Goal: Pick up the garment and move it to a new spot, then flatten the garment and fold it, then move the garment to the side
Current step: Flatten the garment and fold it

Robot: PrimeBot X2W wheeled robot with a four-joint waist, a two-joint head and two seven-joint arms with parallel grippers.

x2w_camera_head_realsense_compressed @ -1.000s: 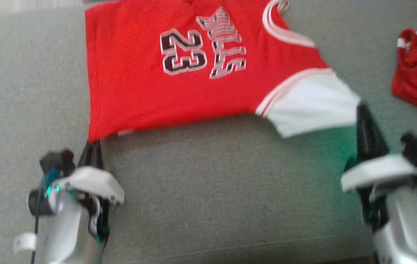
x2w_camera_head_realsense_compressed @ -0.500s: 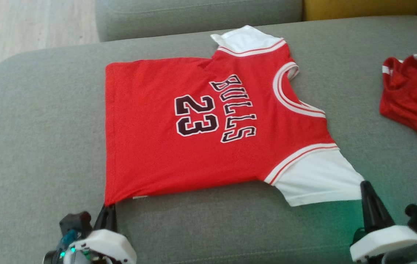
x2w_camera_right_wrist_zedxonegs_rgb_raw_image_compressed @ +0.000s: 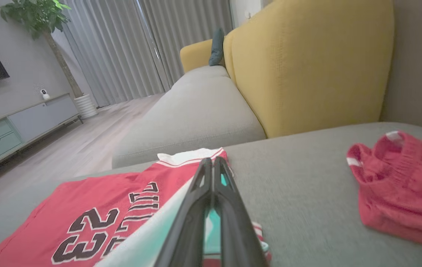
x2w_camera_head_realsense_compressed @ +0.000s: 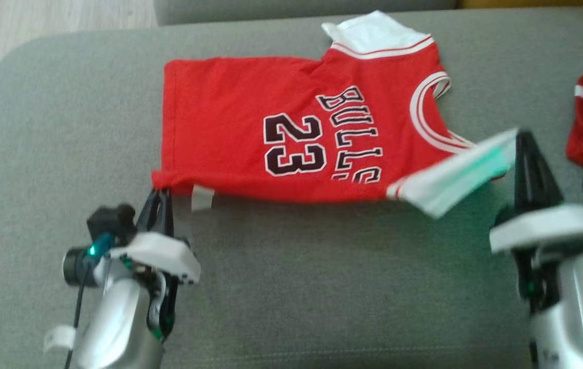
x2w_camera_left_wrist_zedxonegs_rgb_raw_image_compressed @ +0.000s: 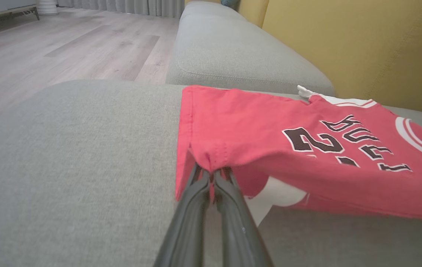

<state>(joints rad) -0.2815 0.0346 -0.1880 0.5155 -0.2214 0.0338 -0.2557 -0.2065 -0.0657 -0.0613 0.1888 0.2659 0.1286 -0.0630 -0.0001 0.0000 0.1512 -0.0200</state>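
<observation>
Head view: left hand point(x2w_camera_head_realsense_compressed: 161, 195) pinched on jersey point(x2w_camera_head_realsense_compressed: 230, 118) hem corner; right hand point(x2w_camera_head_realsense_compressed: 524, 137) clamped on white sleeve point(x2w_camera_head_realsense_compressed: 450, 179).

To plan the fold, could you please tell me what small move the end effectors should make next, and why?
Probably carry both forward over the Bulls jersey toward its far edge: the left end effector is shut on the near hem corner, the right end effector on the white sleeve, both lifted off the cushion.
</observation>
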